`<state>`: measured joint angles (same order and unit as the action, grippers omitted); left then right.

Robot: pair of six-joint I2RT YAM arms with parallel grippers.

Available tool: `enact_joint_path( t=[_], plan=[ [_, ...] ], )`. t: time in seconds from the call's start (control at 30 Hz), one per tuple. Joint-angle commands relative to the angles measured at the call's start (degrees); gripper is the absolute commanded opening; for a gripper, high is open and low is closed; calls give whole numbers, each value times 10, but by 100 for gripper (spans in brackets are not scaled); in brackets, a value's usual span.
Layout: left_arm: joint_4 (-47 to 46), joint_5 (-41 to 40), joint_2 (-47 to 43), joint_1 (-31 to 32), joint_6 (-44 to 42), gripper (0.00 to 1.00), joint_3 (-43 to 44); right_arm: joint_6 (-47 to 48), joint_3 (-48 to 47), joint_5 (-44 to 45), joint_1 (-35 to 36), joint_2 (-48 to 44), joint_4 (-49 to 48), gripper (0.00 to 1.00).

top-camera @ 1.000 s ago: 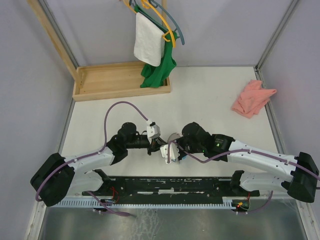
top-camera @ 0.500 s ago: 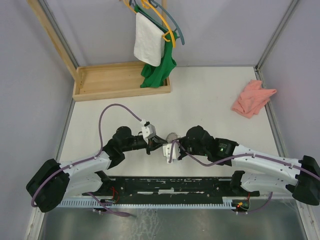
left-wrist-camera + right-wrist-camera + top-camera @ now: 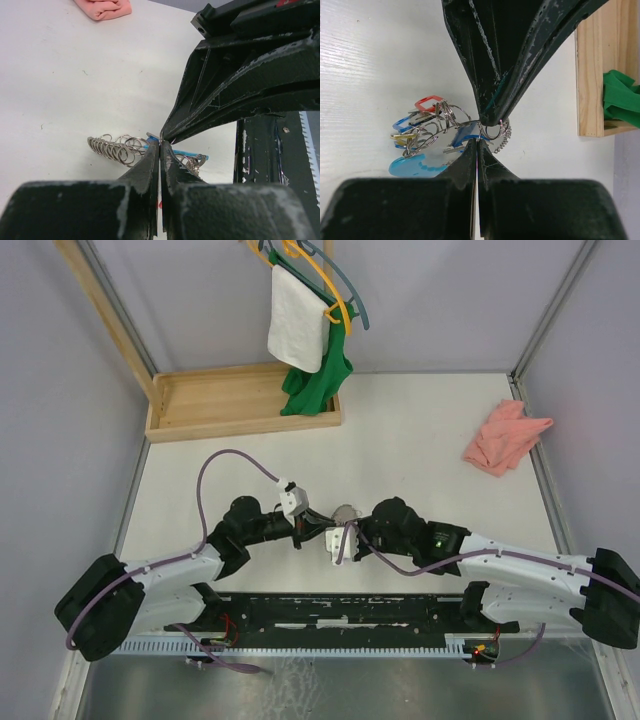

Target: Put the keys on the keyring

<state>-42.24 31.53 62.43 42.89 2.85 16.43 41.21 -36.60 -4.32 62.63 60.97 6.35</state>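
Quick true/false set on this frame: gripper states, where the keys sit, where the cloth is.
1. The left gripper and the right gripper are both shut. True.
2. The pink cloth lies in the wooden tray. False: it lies on the table at the far right, apart from the tray.
3. The two grippers' tips meet at the bunch of keys. True.
4. The red-headed key lies alone, away from the rings. False: it sits in the bunch, beside the rings and the blue-headed key.
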Motion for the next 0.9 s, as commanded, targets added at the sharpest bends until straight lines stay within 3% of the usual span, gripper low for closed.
enact_joint_path(
  t=[0.0, 0.2, 0.37, 0.53, 0.87],
  plan=[
    [-84, -12, 3, 0, 23, 3, 1, -3, -8, -1, 5, 7, -17, 1],
    [-19, -15, -15, 1, -10, 3, 2, 43, -47, 16, 5, -12, 23, 1],
    [51, 2, -26, 1, -43, 32, 18, 75, -81, 4, 6, -2, 60, 1],
    [94, 29, -27, 1, -75, 42, 38, 98, -109, -12, 8, 7, 95, 1],
    [124, 63, -20, 0, -127, 45, 66, 117, -128, -34, 11, 22, 126, 1]
  ],
)
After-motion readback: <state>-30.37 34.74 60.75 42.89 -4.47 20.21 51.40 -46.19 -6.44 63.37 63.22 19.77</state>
